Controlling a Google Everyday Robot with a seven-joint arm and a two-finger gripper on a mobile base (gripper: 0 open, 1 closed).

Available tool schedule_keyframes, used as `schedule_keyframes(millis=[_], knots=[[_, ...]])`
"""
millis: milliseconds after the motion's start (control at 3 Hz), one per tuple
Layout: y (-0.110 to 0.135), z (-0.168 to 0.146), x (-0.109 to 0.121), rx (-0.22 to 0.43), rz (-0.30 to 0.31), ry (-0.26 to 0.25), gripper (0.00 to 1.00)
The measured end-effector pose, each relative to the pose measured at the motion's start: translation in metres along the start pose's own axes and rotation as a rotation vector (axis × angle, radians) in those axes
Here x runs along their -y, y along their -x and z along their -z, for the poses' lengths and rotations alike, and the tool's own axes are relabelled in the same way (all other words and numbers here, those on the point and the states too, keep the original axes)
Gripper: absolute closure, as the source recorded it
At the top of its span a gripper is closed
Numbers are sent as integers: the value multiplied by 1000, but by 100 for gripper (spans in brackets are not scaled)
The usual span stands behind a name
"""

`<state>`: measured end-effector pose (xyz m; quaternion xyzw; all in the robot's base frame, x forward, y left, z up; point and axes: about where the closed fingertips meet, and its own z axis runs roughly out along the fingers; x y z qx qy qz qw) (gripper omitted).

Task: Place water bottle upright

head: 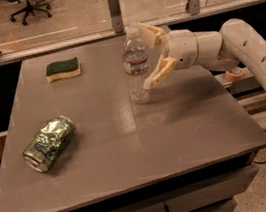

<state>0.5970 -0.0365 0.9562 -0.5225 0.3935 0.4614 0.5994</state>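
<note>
The water bottle stands upright on the grey table, near the middle of its far half. It is clear and ribbed, with a white cap and a label band below the neck. My gripper is just to the right of the bottle, open, with one finger high near the cap and the other low beside the bottle's body. Neither finger visibly touches the bottle. The white arm reaches in from the right.
A crushed green can lies on its side at the left front. A green and yellow sponge lies at the far left. A glass barrier with posts runs along the table's far edge.
</note>
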Motion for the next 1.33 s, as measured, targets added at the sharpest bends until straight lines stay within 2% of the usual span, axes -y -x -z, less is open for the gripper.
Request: schedule_keyframes(millis=[333, 667, 1000, 1333], knots=[[9, 23, 5, -68, 10, -45, 0], [44, 85, 15, -223, 38, -170, 0], [97, 143, 17, -380, 96, -357, 0], [104, 149, 18, -397, 106, -385, 0]])
